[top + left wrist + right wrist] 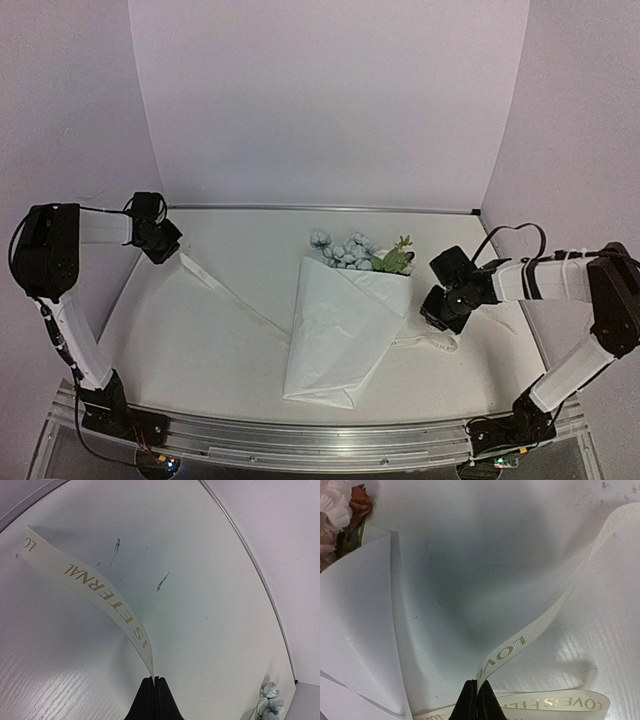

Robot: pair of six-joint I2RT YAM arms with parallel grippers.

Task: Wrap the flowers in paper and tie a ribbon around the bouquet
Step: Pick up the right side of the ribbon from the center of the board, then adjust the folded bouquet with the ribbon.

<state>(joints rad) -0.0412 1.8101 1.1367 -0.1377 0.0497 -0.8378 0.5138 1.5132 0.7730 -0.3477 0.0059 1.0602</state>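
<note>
White paper [345,330] lies folded into a cone around the flowers [352,250], whose pale blue blooms and green leaves stick out at its far end; together they form the bouquet. The cream ribbon [235,295] runs from the far left, passes under the paper and comes out on the right. My left gripper [178,253] is shut on one ribbon end. In the left wrist view the lettered ribbon [95,587] rises from the shut left gripper [154,678]. My right gripper [434,316] is shut on the ribbon [540,627] beside the paper [355,630], at the right gripper [477,682].
The white table [220,350] is enclosed by pale walls at the back and sides, with a raised edge strip [320,208] along the back. A metal rail [300,440] carrying both arm bases runs along the near edge. A slack ribbon loop [570,700] lies under the right gripper.
</note>
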